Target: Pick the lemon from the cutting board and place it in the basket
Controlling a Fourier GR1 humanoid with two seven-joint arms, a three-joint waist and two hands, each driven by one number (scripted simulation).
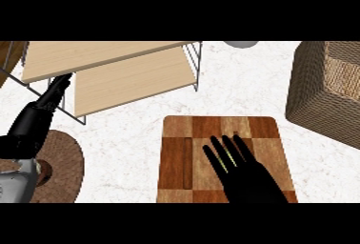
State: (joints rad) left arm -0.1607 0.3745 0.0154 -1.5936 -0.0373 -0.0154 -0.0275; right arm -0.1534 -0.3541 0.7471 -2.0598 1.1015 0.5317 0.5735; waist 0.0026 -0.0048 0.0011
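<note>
Yellow lemon [226, 161] slivers between straight fingers of right robot hand [243, 174], released, over cutting board [186, 157], orientation unclear

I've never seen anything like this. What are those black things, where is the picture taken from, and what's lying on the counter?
You are looking steeply down from the robot's head. The black shapes are its hands. The right hand lies with straight fingers over the wooden cutting board, and slivers of the yellow lemon show between them; it is not yet lifted. The left hand rests at the left edge, above a round woven mat. A wooden shelf rack stands behind, and the wicker basket, the lemon's destination, stands at right.
</note>
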